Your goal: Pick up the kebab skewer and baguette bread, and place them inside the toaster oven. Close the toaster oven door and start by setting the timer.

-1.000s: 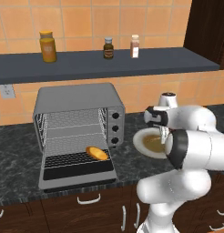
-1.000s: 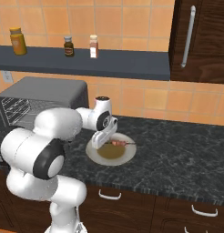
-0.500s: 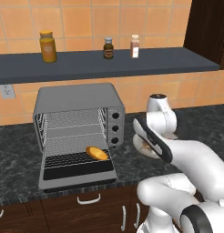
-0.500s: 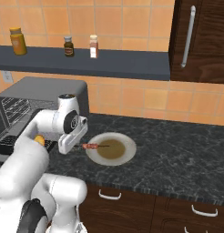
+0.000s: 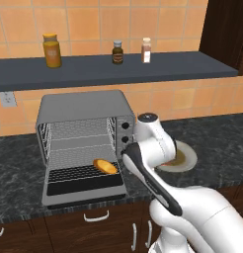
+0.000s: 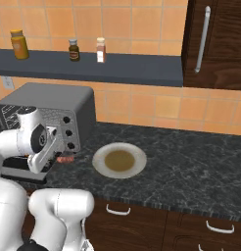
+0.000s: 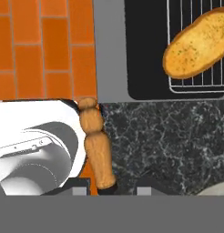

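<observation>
The toaster oven (image 5: 81, 106) (image 6: 49, 105) stands with its door (image 5: 84, 193) dropped open. The baguette bread (image 5: 104, 166) (image 7: 198, 43) lies on the wire rack at the front right of the oven. My gripper (image 6: 57, 158) (image 7: 111, 191) hovers above the counter just right of the oven's front corner, shut on the kebab skewer (image 6: 66, 159) (image 7: 96, 145). In the hand view the skewer's brown chunks run up from between the fingertips. The oven's black knobs (image 6: 69, 132) sit close behind the skewer.
A round plate (image 5: 180, 159) (image 6: 119, 161) with a brown centre sits on the dark marble counter (image 6: 191, 171) right of the oven. Jars and bottles (image 5: 52, 49) line the shelf (image 5: 118, 69) above. A dark wall cabinet (image 6: 215, 39) hangs at the right.
The arm has swung left from the plate to the oven's right front corner, carrying the kebab skewer off the plate. The baguette has stayed on the rack.
</observation>
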Controlling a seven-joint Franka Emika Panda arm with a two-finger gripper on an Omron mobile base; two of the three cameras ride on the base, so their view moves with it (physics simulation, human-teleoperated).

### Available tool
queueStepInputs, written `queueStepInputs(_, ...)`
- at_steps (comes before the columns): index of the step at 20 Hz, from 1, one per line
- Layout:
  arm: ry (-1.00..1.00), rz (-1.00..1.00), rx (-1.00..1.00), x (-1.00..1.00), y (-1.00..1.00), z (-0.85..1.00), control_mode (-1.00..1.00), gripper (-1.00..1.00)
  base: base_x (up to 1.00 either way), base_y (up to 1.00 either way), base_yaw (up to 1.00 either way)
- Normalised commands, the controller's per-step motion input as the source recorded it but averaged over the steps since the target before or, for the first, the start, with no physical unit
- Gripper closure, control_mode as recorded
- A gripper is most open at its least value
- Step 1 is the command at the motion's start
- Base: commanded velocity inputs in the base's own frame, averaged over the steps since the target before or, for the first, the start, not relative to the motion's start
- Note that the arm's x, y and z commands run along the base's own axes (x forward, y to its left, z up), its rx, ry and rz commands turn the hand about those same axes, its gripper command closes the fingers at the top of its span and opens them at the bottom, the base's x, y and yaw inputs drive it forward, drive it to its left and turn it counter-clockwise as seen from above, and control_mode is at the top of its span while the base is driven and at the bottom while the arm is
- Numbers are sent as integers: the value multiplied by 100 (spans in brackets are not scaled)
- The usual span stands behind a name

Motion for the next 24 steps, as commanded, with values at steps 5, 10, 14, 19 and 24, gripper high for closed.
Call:
queueStepInputs(5,4,32,-13,0,100,38,-100,100,0,0,0)
queueStepInputs(10,5,50,-11,0,98,10,-100,100,0,0,0)
queueStepInputs(14,13,48,-1,7,94,1,-100,100,0,0,0)
queueStepInputs(19,6,45,0,10,21,-12,-100,100,0,0,0)
queueStepInputs(24,0,46,0,18,-3,-30,-100,100,0,0,0)
